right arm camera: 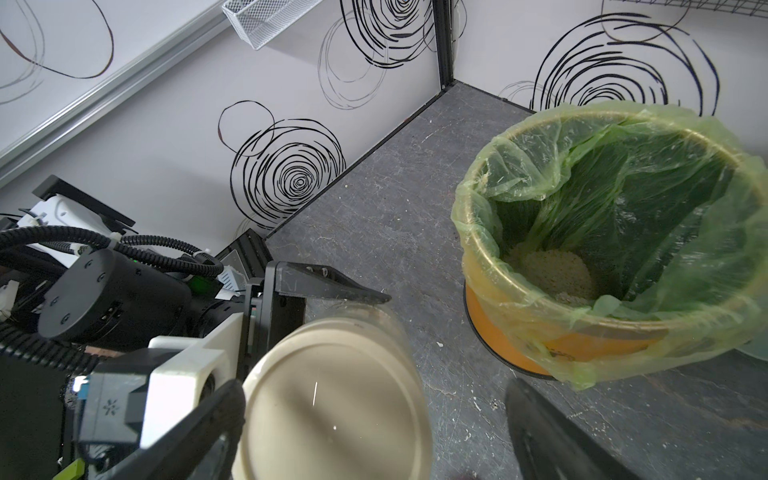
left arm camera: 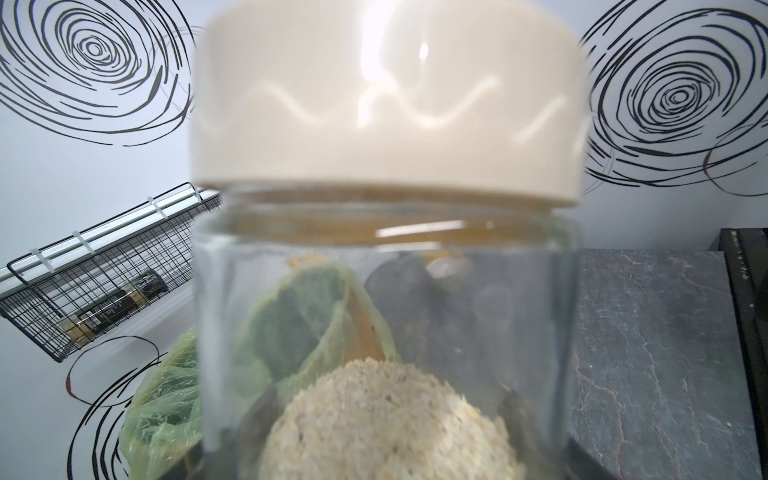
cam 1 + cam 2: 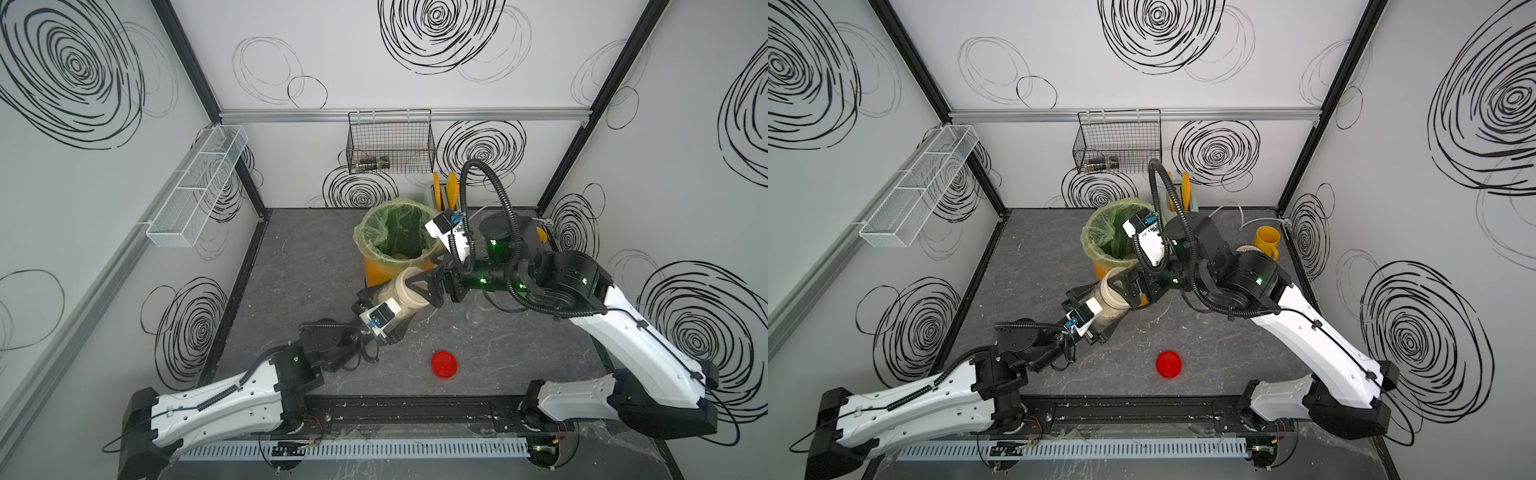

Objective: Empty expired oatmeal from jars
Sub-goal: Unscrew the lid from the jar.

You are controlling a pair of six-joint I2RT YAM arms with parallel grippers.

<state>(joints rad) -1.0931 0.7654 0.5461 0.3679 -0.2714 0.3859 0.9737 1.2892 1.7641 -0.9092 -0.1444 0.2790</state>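
No readable text (in any view).

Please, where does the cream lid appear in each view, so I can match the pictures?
Top view: cream lid near centre, just before the bucket.
Top view: lid left of centre, same bucket behind.
Left wrist: lid fills the upper middle, on the jar.
Right wrist: lid at bottom centre.
Shared landmark: the green-lined orange bucket, in all four.

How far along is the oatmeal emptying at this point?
Done: red lid lies loose on the table, oatmeal sits in the lined bucket. In hand: left gripper holds the cream-lidded jar, still capped and part full, right gripper open around its lid. Left: uncap, pour.
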